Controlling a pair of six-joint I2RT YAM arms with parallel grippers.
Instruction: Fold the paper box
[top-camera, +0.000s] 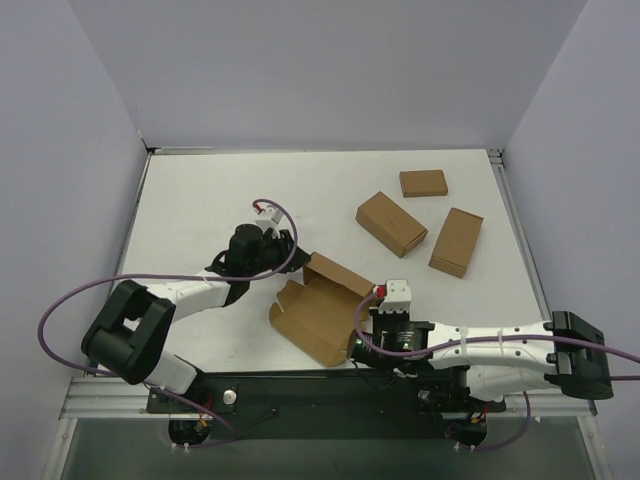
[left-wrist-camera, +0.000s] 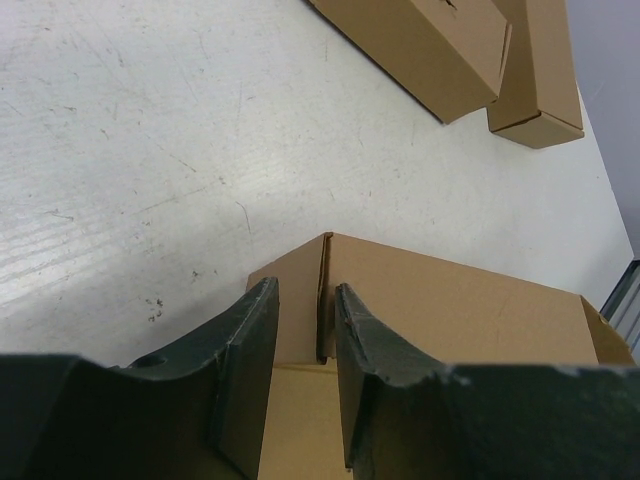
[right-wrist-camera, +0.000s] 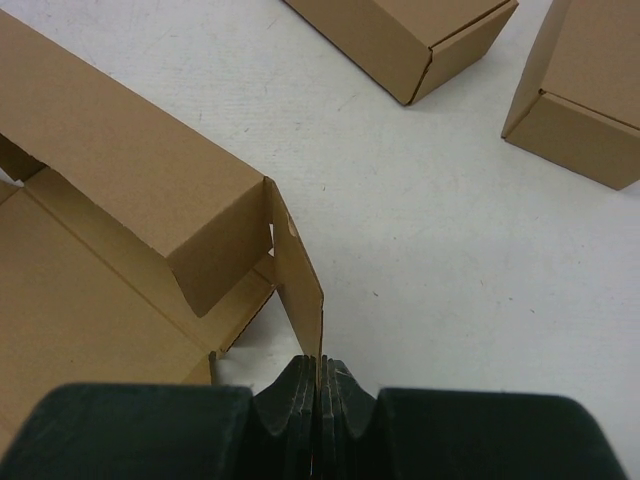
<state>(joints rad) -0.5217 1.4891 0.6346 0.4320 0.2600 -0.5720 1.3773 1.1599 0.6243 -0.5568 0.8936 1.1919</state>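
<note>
Left arm (top-camera: 190, 293): was white-shelled with black joint blocks, based at seven o'clock.
Right arm (top-camera: 500, 345): was likewise white and black, at five o'clock.
Purple cables (top-camera: 80, 288): looped loosely.
Left fingers (left-wrist-camera: 250, 350): were dark and scuffed.
</note>
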